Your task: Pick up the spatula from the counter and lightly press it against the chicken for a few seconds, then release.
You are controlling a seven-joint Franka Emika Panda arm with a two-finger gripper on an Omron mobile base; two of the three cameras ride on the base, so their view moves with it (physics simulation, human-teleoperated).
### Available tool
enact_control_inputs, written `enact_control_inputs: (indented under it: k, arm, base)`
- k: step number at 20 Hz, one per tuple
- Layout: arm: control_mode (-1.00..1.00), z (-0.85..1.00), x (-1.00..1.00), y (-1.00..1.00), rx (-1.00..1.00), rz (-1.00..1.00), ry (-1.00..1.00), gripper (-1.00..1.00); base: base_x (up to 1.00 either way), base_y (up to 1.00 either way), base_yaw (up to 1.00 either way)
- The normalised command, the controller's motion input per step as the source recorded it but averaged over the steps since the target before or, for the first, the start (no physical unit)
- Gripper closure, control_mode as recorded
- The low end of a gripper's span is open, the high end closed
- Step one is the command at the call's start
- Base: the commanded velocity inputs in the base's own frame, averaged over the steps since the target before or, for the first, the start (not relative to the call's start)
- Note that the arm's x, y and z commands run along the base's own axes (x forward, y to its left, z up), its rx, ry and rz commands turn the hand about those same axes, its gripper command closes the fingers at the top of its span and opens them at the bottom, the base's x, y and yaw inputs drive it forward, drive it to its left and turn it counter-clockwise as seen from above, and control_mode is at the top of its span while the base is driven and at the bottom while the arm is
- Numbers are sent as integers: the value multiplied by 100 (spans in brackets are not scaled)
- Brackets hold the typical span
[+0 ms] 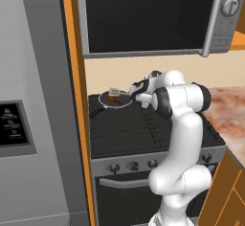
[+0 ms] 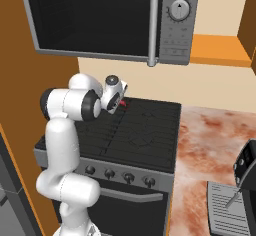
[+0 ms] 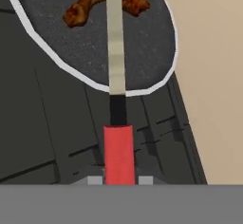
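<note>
The stove (image 1: 143, 134) carries a pan (image 3: 142, 91) on its burner toward 10 o'clock in the left base view. The white arm (image 1: 184, 124) bends at the elbow and reaches forward and left, wrist low over the grates. The spatula (image 3: 116, 52) looks light and stiff, best held by its red handle. Its blade runs toward 12 o'clock in the hand view, over the chicken (image 3: 85, 4). The gripper (image 3: 119, 178) is clamped on that handle. Whether the blade touches the meat is unclear.
</note>
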Motion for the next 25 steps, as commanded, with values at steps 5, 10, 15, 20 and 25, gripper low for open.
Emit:
enact_control_inputs:
  k: [5,10,15,20,25]
  arm:
    - [-100,28,-18,-22,0,11,-4,100]
    - [-100,32,-26,-35,0,13,0,100]
    - [-100,22,-50,-21,0,14,-1,100]
    - [-100,22,-73,-6,0,14,-5,100]
    - [-100,36,-73,0,0,17,-5,100]
  base:
    - [0,0,0]
    - [0,0,0]
    - [0,0,0]
    - [0,0,0]
    - [0,0,0]
